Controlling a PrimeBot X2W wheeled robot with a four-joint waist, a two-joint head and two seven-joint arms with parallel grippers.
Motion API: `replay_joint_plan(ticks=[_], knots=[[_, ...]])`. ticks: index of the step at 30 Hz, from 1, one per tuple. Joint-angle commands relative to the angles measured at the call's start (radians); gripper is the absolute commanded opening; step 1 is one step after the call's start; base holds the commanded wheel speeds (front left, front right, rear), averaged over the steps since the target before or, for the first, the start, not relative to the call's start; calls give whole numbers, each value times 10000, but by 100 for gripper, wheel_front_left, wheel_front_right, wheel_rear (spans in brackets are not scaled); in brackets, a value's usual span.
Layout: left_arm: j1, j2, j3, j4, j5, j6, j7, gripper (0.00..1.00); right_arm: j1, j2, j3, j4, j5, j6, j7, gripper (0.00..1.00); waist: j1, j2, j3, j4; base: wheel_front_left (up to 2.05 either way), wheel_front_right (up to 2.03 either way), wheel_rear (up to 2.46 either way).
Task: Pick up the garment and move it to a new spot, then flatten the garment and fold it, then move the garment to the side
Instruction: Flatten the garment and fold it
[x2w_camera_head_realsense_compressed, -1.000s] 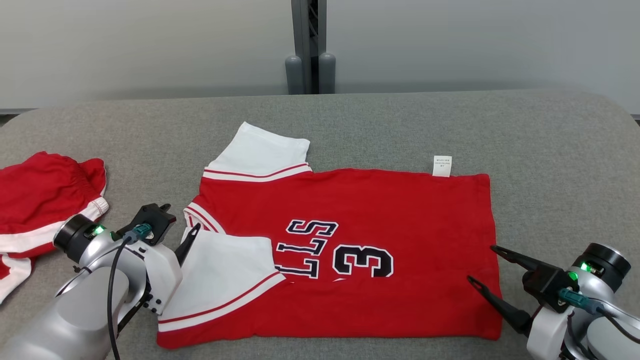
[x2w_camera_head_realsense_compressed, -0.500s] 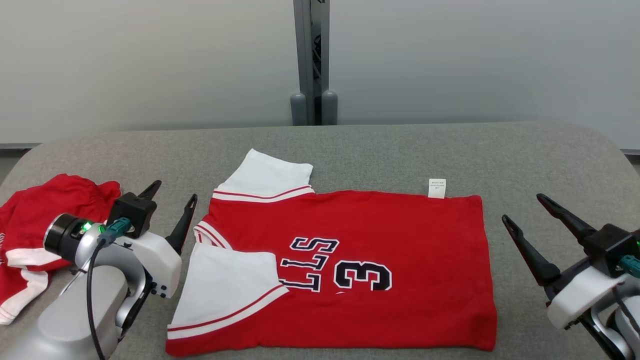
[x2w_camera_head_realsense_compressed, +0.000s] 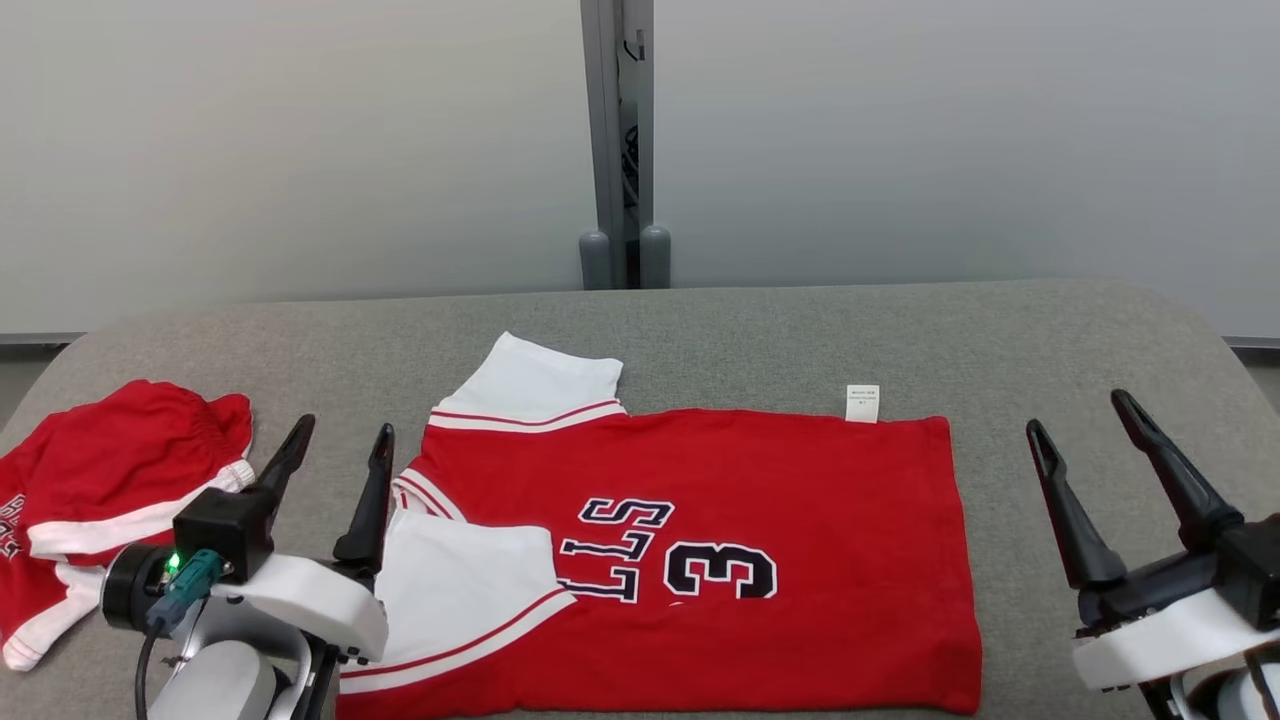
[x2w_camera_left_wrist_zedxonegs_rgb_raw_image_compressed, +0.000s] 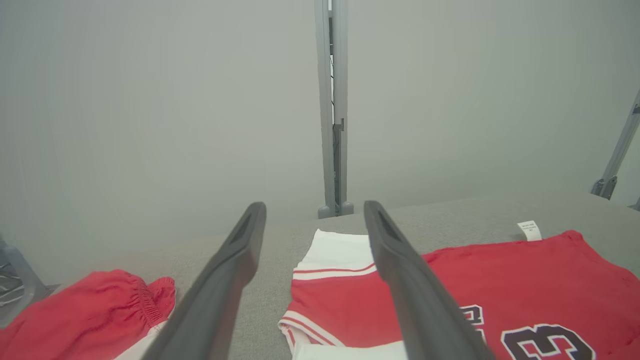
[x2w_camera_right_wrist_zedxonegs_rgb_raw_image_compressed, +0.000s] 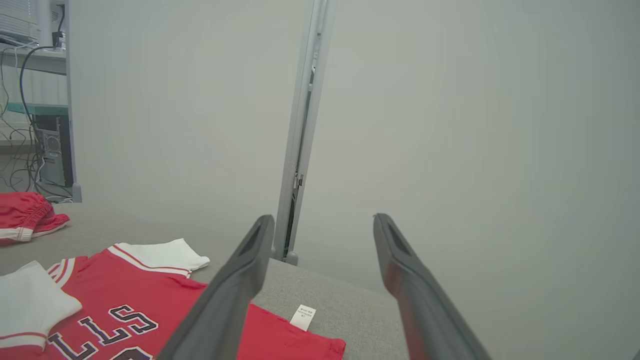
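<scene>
We see the red shirt (x2w_camera_head_realsense_compressed: 760, 480) flat mid-surface (x2w_camera_head_realsense_compressed: 800, 330), long axis left-right, left tool (x2w_camera_head_realsense_compressed: 344, 428) just beside its left end and nearer, right tool (x2w_camera_head_realsense_compressed: 1078, 413) off its right end, both spread and empty.

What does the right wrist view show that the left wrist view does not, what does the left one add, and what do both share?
The right wrist view adds a desk with cables at its far left, and the right gripper, fingers apart. The left wrist view adds a slanted metal leg at its right edge, and the left gripper, fingers apart. Both share the red jersey, its white label, the red shorts, the grey table and the upright post.
</scene>
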Motion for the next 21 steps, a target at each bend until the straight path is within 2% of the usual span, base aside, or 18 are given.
replay_joint_plan(ticks=[1,4,10,14,21], knots=[[268,-85,412,-145,216,-6,-39,100,239,136,-131,-101,-189,0,-4,100,0,0,-63,-24,0,0,0],[1035,-644,1299,-528,773,-137,-40,100,569,608,-447,-186,-415,0,-6,100,0,0,-139,-59,0,0,0],[2263,-1838,2900,-1223,2034,-773,-40,100,1022,1427,-1073,-290,-766,1,-4,100,0,0,-278,-80,0,0,0],[2928,-2561,3625,-1332,2817,-1302,-40,100,1266,1901,-1417,-196,-774,0,-4,100,0,0,-342,-71,0,0,0],[3402,-3184,4365,-986,3716,-1935,-40,100,1381,2163,-1465,25,-779,0,-6,100,0,0,-362,-55,0,0,0]])
